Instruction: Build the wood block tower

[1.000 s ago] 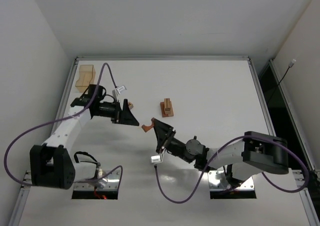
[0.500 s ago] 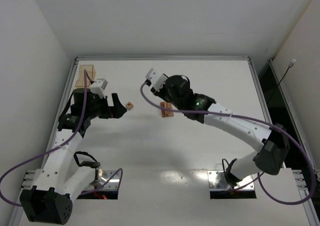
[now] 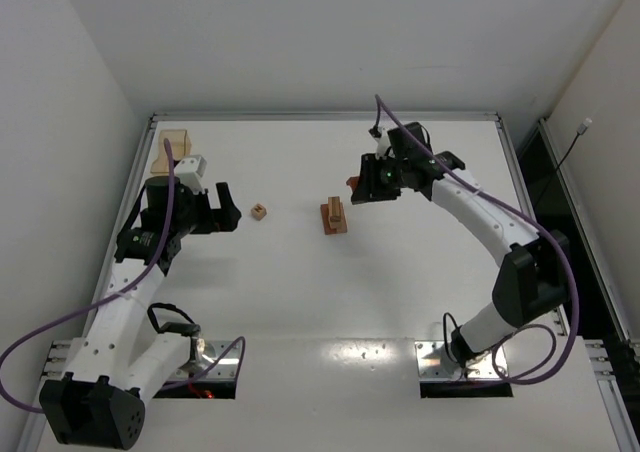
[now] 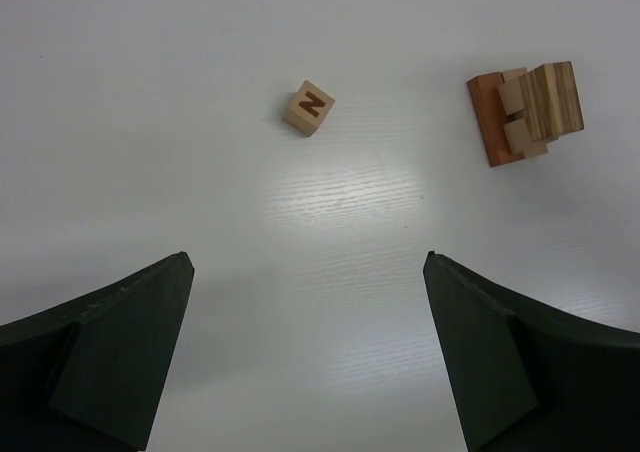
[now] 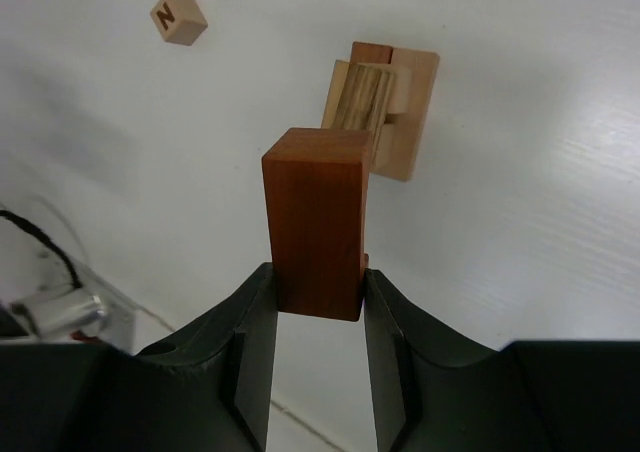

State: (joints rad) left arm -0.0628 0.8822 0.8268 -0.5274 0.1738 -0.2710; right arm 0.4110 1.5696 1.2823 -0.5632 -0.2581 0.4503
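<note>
Far left on table (image 3: 420,292), by rear corner: translucent amber box (image 3: 170,153). Contents not readable from above, so can't tell what's in it, if anything.

Just fwd of box: left gripper (image 3: 228,210), jaws spread wide, nothing between them. Faces rightward across table.

Next along: N cube (image 3: 259,211), loose on table, on its own, apart from all else. Lies dead ahead of left gripper's gap in wrist view, turned diagonal to jaws. Much nearer left arm than right.

Near table centre: part-built stack (image 3: 334,216). Red-brown base bar w/ tan pcs alongside, striped block on top. Long axis near-to-far in top view. No cavity or container there, nothing held inside.

Just right of stack, close but apart: right gripper (image 3: 358,186), clamped on red-brown block (image 5: 318,222). Pinches block's near end; long axis straight out past fingertips. Height over table hard to judge.

From right wrist cam: stack straight ahead beyond block's free end, a touch to the right. Nothing between block and stack.

Judgement: probably carrying block to stack, w/ right arm the nearer one. Calls for short travel leftward to get over striped top pc. Prob. needs block's long axis squared to stack before letting go. N cube looks like left arm's pick.
</note>
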